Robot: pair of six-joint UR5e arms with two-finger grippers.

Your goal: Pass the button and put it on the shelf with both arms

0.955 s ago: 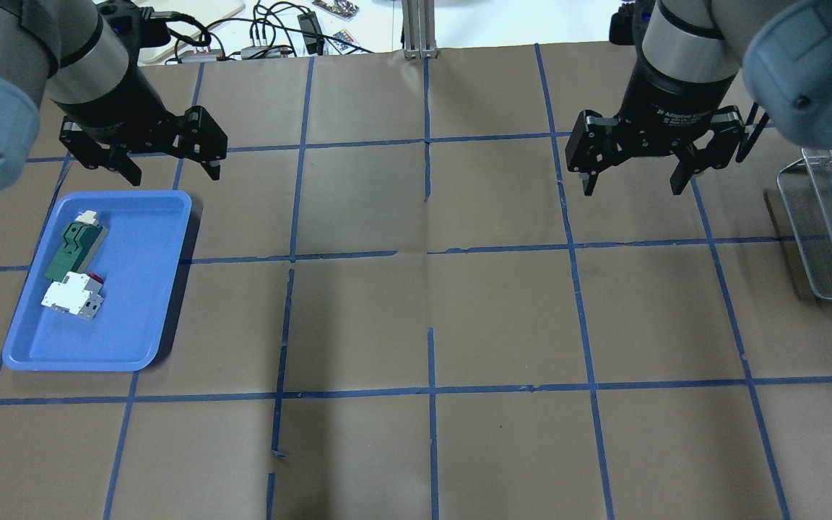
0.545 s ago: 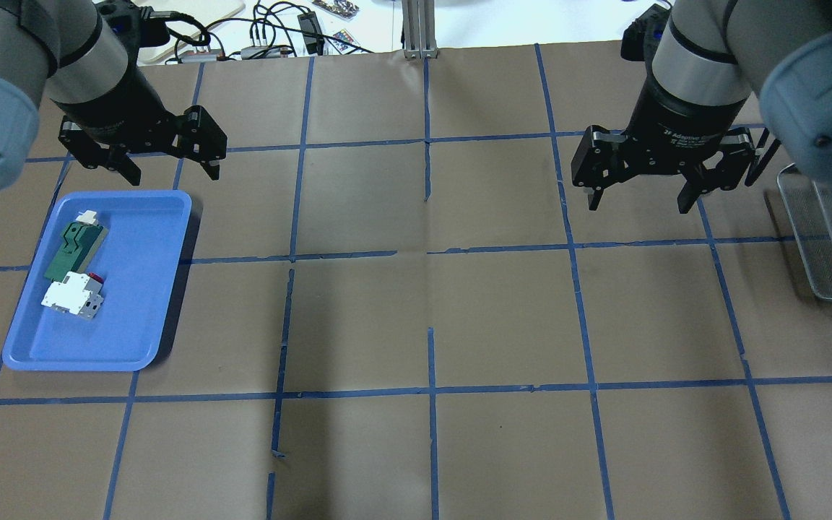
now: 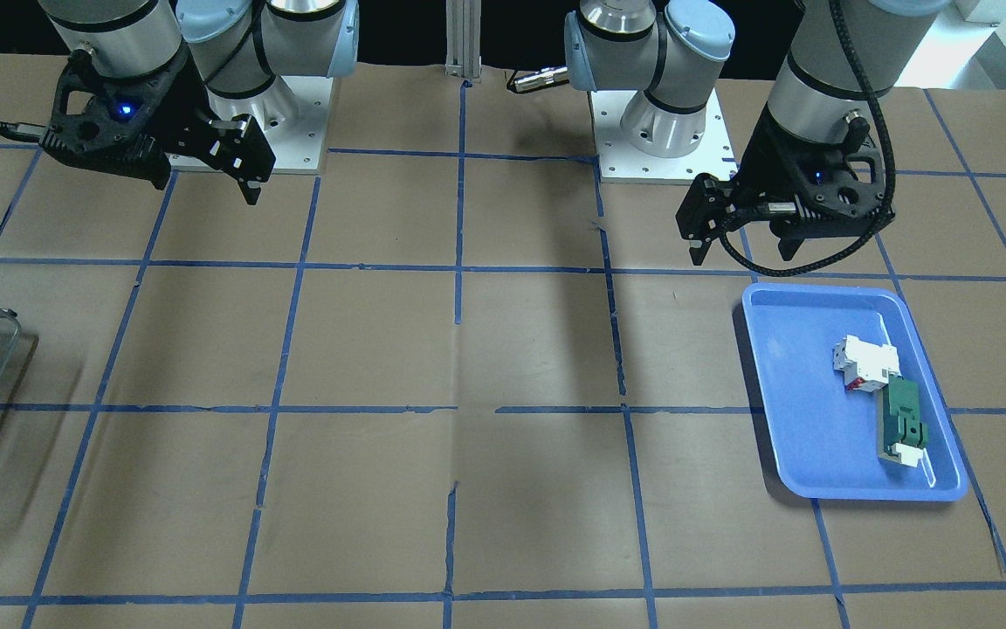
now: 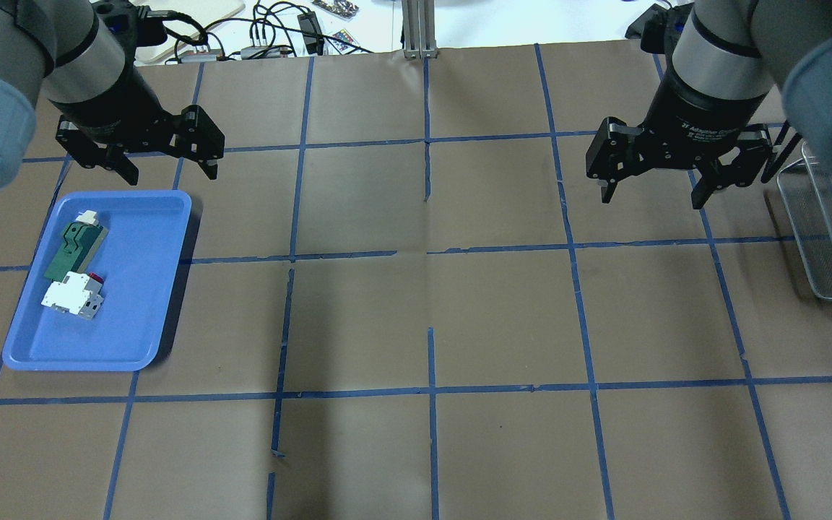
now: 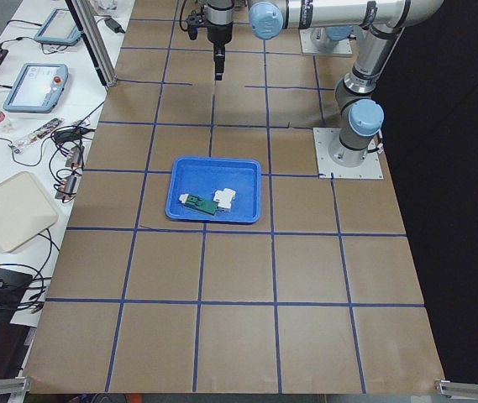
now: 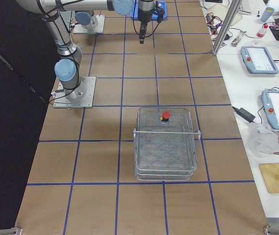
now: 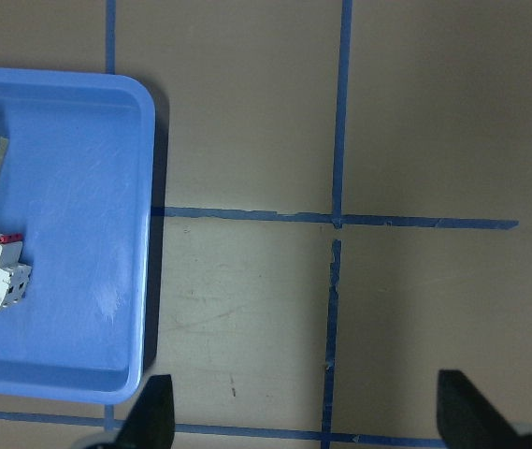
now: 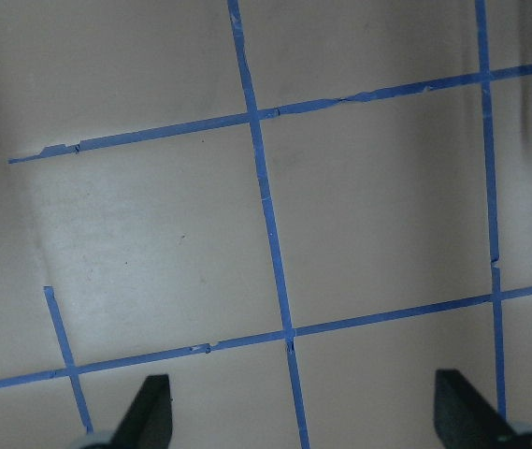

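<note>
You see the button (image 6: 165,115) sitting on the shelf (image 6: 164,152); over the bench (image 4: 430,303), left fingers (image 4: 208,162) and right fingers (image 4: 702,193) are spread wide, holding nothing.

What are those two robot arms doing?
Neither arm is holding anything. The left gripper hangs open just past the tray, which holds a white block and a green part. The right gripper hangs open over the table near the shelf. The button already sits on the shelf, so the job looks done.
</note>
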